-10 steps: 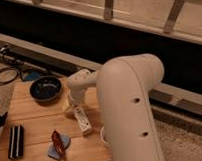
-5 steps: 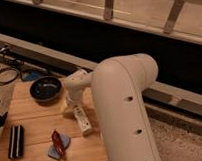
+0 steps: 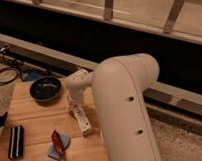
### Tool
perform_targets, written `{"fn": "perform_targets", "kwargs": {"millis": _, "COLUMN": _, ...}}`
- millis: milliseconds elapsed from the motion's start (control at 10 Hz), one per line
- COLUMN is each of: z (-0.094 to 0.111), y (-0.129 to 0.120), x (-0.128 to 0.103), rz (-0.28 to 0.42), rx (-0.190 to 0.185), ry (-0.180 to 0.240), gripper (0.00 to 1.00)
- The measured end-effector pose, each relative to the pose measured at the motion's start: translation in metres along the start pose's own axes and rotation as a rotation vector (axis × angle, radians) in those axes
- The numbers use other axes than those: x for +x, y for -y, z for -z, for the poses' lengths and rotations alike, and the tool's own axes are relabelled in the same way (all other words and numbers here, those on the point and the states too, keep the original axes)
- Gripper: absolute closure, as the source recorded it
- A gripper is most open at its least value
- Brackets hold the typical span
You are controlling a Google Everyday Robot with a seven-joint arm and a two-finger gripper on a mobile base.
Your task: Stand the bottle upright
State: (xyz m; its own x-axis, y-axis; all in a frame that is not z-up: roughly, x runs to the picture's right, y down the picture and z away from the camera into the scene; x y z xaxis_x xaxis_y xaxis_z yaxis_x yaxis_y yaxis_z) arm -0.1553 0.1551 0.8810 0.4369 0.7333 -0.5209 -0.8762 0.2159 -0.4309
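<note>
The bottle (image 3: 82, 120) is small, slim and white with dark print on its label. It lies on its side on the wooden table (image 3: 33, 115), pointing toward the front right. My gripper (image 3: 73, 107) hangs from the white wrist (image 3: 77, 83) and sits right at the bottle's far end, touching or nearly touching it. The large white arm (image 3: 126, 106) fills the right side of the view and hides the table's right part.
A dark bowl (image 3: 45, 88) stands at the back left of the table. A black block (image 3: 15, 141) lies at the front left, with a red and blue packet (image 3: 58, 142) beside it. Cables (image 3: 7, 74) lie left of the table. The table's front edge is some way from the bottle.
The big arm has shifted slightly to the left. The gripper stays at the bottle's far end, and the bottle still lies in about the same place.
</note>
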Motion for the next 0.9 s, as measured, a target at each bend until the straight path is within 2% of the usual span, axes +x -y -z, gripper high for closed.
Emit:
{"fn": "perform_targets", "kwargs": {"millis": 400, "z": 0.003, "y": -0.003, "x": 0.001, "rz": 0.005, "rx": -0.002, "ry": -0.004, "gripper": 0.91}}
{"fn": "perform_targets", "kwargs": {"millis": 500, "z": 0.007, "y": -0.001, "x": 0.001, "rz": 0.005, "rx": 0.018, "ry": 0.000, "gripper": 0.98}}
{"fn": "perform_targets", "kwargs": {"millis": 600, "z": 0.014, "y": -0.004, "x": 0.000, "rz": 0.010, "rx": 0.043, "ry": 0.004, "gripper": 1.00}}
{"fn": "perform_targets", "kwargs": {"millis": 700, "z": 0.027, "y": -0.012, "x": -0.003, "rz": 0.023, "rx": 0.071, "ry": 0.012, "gripper": 1.00}}
{"fn": "perform_targets", "kwargs": {"millis": 900, "z": 0.058, "y": -0.014, "x": -0.010, "rz": 0.040, "rx": 0.129, "ry": 0.032, "gripper": 1.00}}
